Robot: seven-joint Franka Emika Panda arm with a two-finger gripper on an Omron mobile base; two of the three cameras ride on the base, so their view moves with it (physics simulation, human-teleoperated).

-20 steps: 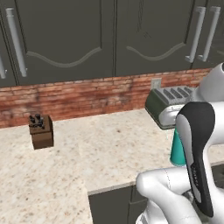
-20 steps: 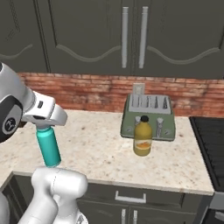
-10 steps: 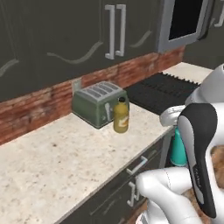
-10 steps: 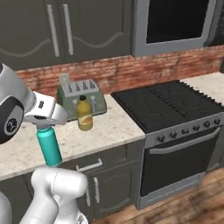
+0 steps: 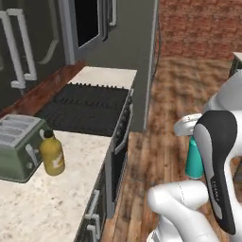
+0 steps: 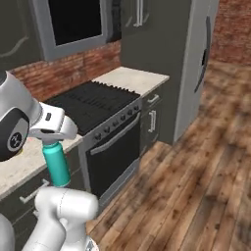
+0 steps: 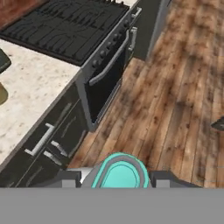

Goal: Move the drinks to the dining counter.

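Note:
My gripper (image 6: 52, 142) is shut on the teal bottle (image 6: 57, 167), gripping it near the top while it hangs upright close to my body. In the left base view the teal bottle (image 5: 193, 163) peeks out from behind my forearm. The hand view looks down the teal bottle (image 7: 119, 172), which sits between the two fingertips (image 7: 66, 178) above the wooden floor. A yellow-orange juice bottle (image 5: 52, 153) with a black cap stands on the wall counter (image 5: 42, 198) beside the toaster (image 5: 18, 145). A pale-topped, dark-sided corner (image 5: 236, 64) shows at the far right edge; I cannot tell whether it is the dining counter.
A black stove (image 5: 87, 108) with an oven door (image 6: 113, 152) sits beside the wall counter. Past it is a short counter piece (image 6: 131, 78), then a tall grey fridge (image 6: 193, 59). Wooden floor (image 6: 196, 186) stretches to the right.
The whole picture has shifted: the base has swung right, so toaster and juice bottle slid left and stove, fridge and floor came into view. The grip on the teal bottle is unchanged.

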